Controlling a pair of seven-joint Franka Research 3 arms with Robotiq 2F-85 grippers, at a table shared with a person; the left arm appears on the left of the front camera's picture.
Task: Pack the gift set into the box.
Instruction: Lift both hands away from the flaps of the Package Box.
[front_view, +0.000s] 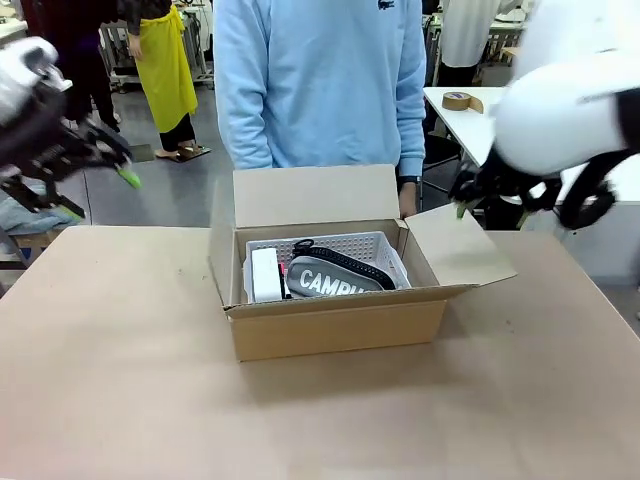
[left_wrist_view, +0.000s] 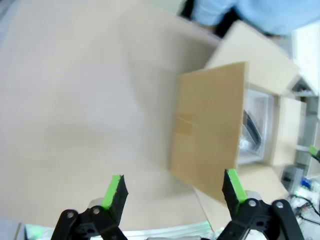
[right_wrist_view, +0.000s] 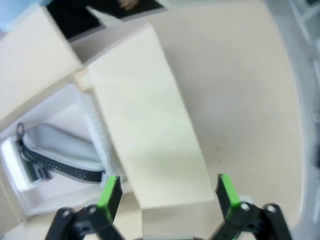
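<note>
Currently we are hovering both grippers, jaws apart: right gripper above the right flap of the box, left gripper farther off. The gift set is lying inside the box, lengthwise along its front wall.

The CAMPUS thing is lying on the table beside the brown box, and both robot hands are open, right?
Not quite. The gift set is not beside the box but inside it, with the flaps open; the front view shows this. The rest is right: the left gripper and the right gripper are both open.
</note>
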